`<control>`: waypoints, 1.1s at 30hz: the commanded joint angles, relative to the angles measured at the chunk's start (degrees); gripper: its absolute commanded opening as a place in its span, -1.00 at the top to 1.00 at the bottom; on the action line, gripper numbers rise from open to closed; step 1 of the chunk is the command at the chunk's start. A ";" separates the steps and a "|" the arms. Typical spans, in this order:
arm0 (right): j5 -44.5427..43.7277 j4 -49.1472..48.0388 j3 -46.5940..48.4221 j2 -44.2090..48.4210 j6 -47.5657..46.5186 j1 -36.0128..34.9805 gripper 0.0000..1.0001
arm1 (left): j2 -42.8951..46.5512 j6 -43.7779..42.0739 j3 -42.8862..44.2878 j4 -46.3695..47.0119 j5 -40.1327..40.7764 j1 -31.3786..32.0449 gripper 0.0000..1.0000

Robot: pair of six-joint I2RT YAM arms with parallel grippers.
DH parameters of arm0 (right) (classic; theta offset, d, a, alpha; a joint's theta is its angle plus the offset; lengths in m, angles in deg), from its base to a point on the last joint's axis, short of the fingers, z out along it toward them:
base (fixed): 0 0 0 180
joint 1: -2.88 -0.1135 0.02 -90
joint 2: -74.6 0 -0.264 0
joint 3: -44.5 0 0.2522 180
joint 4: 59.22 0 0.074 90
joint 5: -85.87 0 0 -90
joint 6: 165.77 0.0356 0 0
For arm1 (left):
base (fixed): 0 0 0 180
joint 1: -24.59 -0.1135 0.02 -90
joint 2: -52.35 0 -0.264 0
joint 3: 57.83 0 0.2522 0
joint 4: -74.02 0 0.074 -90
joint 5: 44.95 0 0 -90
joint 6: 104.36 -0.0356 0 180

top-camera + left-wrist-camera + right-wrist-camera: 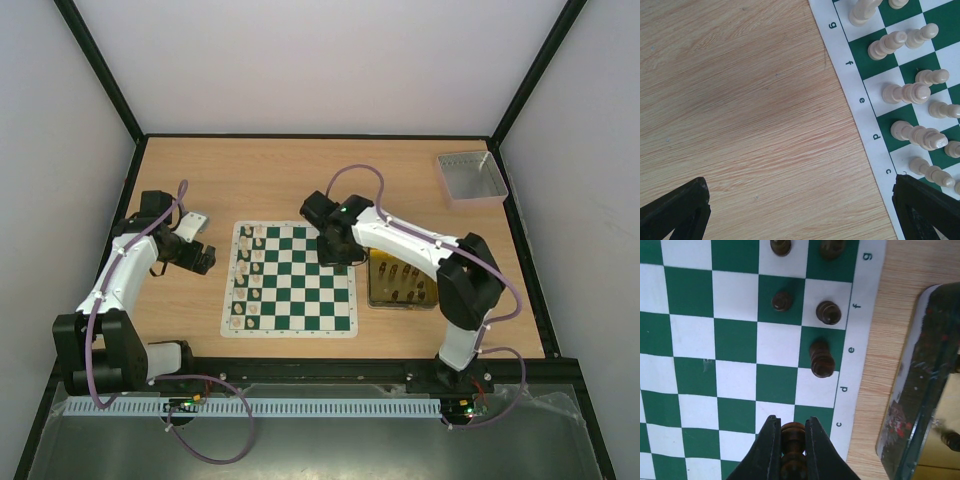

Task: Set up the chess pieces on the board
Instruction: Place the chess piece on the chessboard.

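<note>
The green and white board [290,280] lies at the table's middle. Several cream pieces [244,280] stand along its left columns; they also show in the left wrist view [905,92]. My right gripper [338,250] hangs over the board's right edge, shut on a dark brown piece [792,440] above the square by letter c. Several dark pieces [821,357] stand on the right columns by letters e, f and g. My left gripper [200,258] is open and empty over bare wood left of the board [860,95], its fingertips [680,210] at the frame's lower corners.
A gold tin [400,282] holding several dark pieces sits right of the board; its wall [912,390] shows close to my right gripper. A grey tray [470,178] stands at the back right. Black frame posts line the table's sides.
</note>
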 commanded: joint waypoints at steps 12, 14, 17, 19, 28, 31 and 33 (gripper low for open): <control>-0.43 -2.04 3.17 -8.11 -3.26 -0.70 0.95 | 0.17 0.40 -0.88 -0.37 0.15 0.16 -0.98; -0.09 -2.44 3.31 -9.02 -3.43 -0.70 0.95 | 0.01 0.41 -0.88 -0.38 0.14 0.16 -0.98; 0.19 -2.95 3.45 -10.13 -3.75 -0.70 0.95 | -0.04 0.46 -0.88 -0.39 0.21 0.20 -0.98; 0.21 -3.20 3.66 -10.77 -3.99 -0.73 0.95 | 0.06 0.52 -0.88 -0.43 0.21 0.16 -0.98; 0.38 -4.05 4.36 -13.33 -4.32 -0.71 0.95 | 0.20 0.58 -0.90 -0.30 0.30 0.16 -0.98; 0.48 -4.32 4.55 -14.09 -4.37 -0.62 0.95 | 0.22 0.59 -0.96 -0.30 0.30 0.16 -0.98; 0.56 -4.48 4.59 -14.37 -4.45 -0.63 0.95 | 0.18 0.58 -0.88 -0.30 0.30 0.16 -0.98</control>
